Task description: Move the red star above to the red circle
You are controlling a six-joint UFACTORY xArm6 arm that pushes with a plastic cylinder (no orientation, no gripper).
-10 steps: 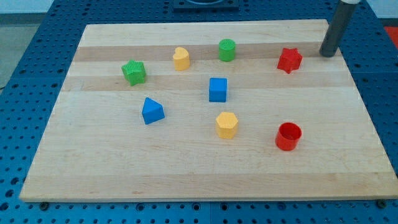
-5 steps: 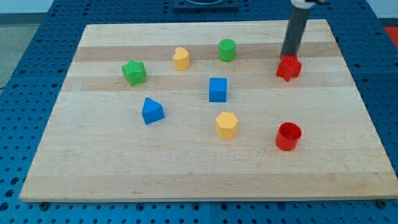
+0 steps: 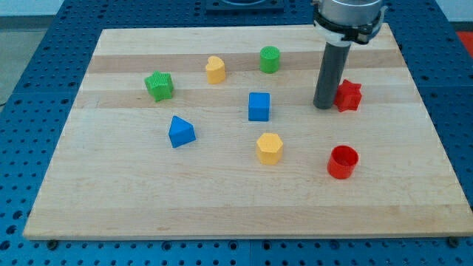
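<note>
tip: my tip [image 3: 324,107] is touching the red star's [image 3: 349,96] left side, no pincer to see | star: sitting above the red circle [image 3: 343,162], slightly right | why: probably nudging it into line

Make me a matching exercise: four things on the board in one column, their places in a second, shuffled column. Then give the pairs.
1. red star
2. red circle
3. green star
4. blue cube

A. farthest to the view's left
B. near the board's middle
C. just to the view's right of my tip
D. toward the view's bottom right

Pairs: 1-C, 2-D, 3-A, 4-B
</note>
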